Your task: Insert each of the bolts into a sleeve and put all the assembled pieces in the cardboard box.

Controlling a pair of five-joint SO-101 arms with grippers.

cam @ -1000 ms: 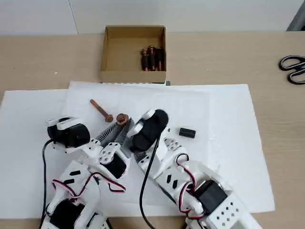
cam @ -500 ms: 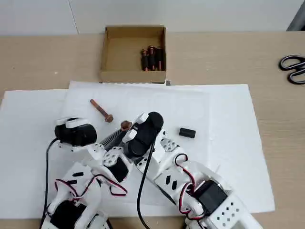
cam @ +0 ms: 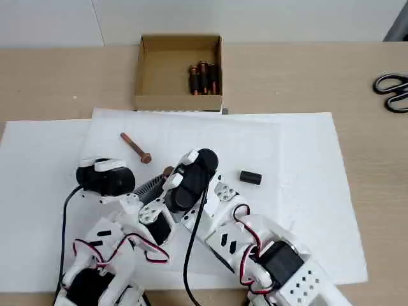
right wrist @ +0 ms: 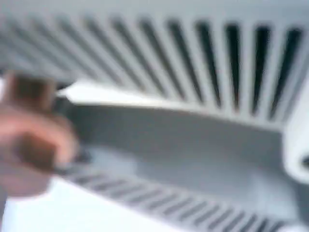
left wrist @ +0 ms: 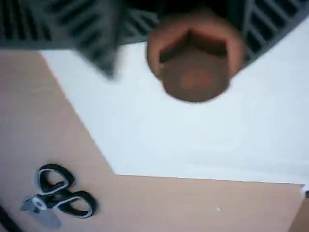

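White paper (cam: 306, 191) | left gripper (left wrist: 179, 53) apparently clamped on bolt (left wrist: 195, 77) | right gripper (cam: 173, 180) beside it, grip unreadable

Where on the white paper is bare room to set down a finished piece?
Bare: the paper right of the black sleeve, and its left part, left of the loose bolt. Crowded between bolt and sleeve, where the arms meet.

Open cardboard box (cam: 166, 70), upper centre. Three assembled pieces (cam: 204, 78) side by side at its right wall. Copper bolt (cam: 135, 148) lying diagonal, left of centre. Second bolt (cam: 167, 171) at centre, mostly hidden. Black sleeve (cam: 250, 177) on its side, right of centre.
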